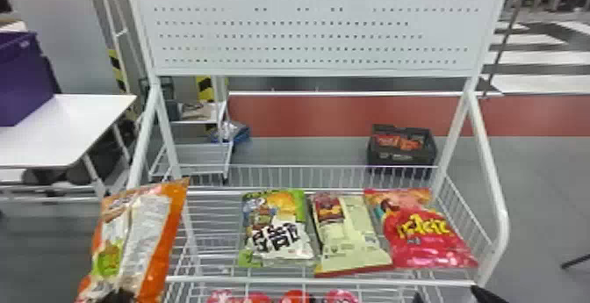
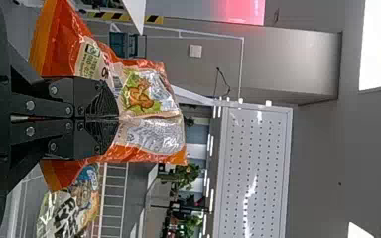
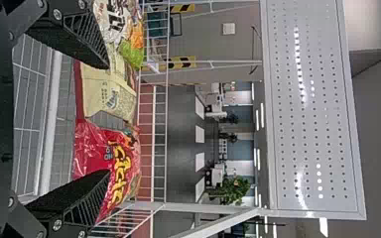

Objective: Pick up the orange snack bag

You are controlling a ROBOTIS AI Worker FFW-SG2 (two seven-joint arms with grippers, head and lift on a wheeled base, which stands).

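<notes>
Lettering on the Snack Bags

Large black characters stand on the white part of the green-and-white bag (image 1: 276, 229), low in the middle of the head view. Bold yellow lettering crosses the red bag (image 1: 432, 236) at lower right. The pale yellow bag (image 1: 351, 236) between them has small print, too blurred to read. At lower left, the orange snack bag (image 1: 147, 232) carries fine print; at upper left of the left wrist view, its pale label (image 2: 89, 59) has dark, illegible marks.
</notes>
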